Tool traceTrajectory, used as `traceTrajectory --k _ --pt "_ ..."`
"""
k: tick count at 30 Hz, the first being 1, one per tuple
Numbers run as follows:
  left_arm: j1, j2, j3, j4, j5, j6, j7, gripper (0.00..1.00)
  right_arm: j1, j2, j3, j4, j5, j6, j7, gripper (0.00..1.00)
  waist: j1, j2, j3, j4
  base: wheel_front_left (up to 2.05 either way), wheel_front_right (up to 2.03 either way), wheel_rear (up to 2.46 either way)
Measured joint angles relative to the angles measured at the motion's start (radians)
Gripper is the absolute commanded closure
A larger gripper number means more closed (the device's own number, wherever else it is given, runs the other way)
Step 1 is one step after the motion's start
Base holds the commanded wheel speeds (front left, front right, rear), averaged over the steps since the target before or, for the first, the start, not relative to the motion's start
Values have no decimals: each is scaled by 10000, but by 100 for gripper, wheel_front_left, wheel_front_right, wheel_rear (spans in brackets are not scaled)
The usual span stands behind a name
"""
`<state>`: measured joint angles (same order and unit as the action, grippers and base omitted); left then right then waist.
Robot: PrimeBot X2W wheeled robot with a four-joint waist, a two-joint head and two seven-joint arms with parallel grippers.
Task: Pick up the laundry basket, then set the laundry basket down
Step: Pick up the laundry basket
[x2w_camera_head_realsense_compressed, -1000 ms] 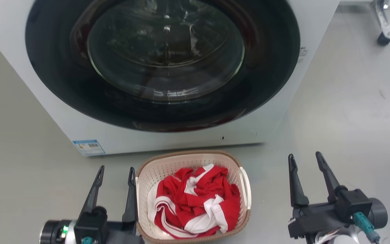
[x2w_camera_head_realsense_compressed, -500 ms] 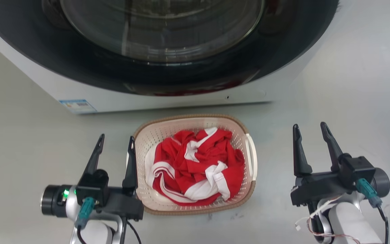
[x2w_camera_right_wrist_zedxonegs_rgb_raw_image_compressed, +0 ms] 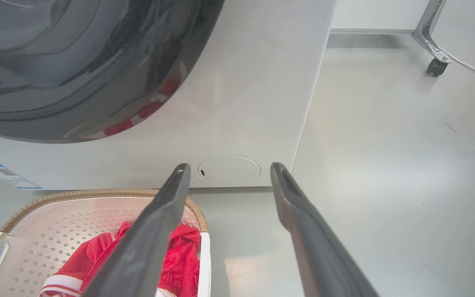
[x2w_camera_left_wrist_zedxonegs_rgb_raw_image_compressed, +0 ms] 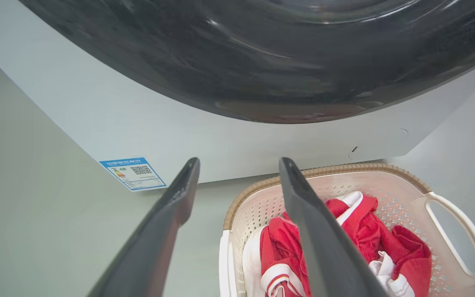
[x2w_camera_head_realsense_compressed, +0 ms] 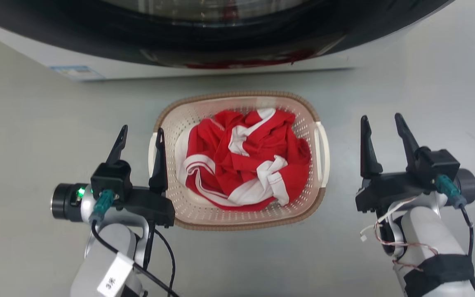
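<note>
The laundry basket (x2w_camera_head_realsense_compressed: 237,95), cream perforated plastic with a brown woven-look rim, stands on the floor in front of the washer and holds a crumpled red and white garment (x2w_camera_head_realsense_compressed: 241,161). My left gripper (x2w_camera_head_realsense_compressed: 142,130) is open at the basket's left side, its inner finger lying across the left loop handle (x2w_camera_head_realsense_compressed: 151,152). In the left wrist view the left gripper (x2w_camera_left_wrist_zedxonegs_rgb_raw_image_compressed: 239,161) straddles that handle (x2w_camera_left_wrist_zedxonegs_rgb_raw_image_compressed: 224,264) from above; contact is unclear. My right gripper (x2w_camera_head_realsense_compressed: 380,116) is open and a little to the right of the right handle (x2w_camera_head_realsense_compressed: 324,152). The right gripper (x2w_camera_right_wrist_zedxonegs_rgb_raw_image_compressed: 230,166) has floor below it, with the basket (x2w_camera_right_wrist_zedxonegs_rgb_raw_image_compressed: 97,192) to its left.
The white washer (x2w_camera_head_realsense_compressed: 159,71) with its dark round door (x2w_camera_left_wrist_zedxonegs_rgb_raw_image_compressed: 262,62) rises just behind the basket. A blue label (x2w_camera_left_wrist_zedxonegs_rgb_raw_image_compressed: 132,173) sits on its lower left corner. Grey floor (x2w_camera_head_realsense_compressed: 427,82) lies all around. A metal frame on a caster (x2w_camera_right_wrist_zedxonegs_rgb_raw_image_compressed: 433,66) stands far right.
The head view has tilted down, so the washer slid up out of the picture and the basket sits higher. Both grippers stay open on either side of the basket.
</note>
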<state>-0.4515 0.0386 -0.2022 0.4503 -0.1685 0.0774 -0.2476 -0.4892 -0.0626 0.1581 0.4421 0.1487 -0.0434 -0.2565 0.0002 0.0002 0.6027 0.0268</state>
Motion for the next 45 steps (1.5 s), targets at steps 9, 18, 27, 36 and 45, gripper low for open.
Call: traceTrajectory --k 9,18,27,36,45 --pt "-1100 -27 -23 959 -240 -79 82 0 -1239 -15 171 635 -8 144 0 0 0 0 1354 140 0 0 0" --pt "-1865 -61 -155 2013 -662 -73 79 0 -2005 -17 395 1390 -12 207 0 0 0 0 2566 241 0 0 0" --pt "-2245 -69 -339 2963 -930 -69 38 0 -2378 -17 623 1956 0 307 0 0 0 -1 3136 314 0 0 0" --pt "-2681 -75 -454 3753 -1363 -67 0 0 -2541 -19 961 2477 192 349 0 0 -1 -2 3317 309 0 0 0" --pt "-2939 -81 -966 4483 -1609 -82 -10 0 -2733 -21 1346 3149 715 115 0 0 -3 -2 3456 359 0 0 0"
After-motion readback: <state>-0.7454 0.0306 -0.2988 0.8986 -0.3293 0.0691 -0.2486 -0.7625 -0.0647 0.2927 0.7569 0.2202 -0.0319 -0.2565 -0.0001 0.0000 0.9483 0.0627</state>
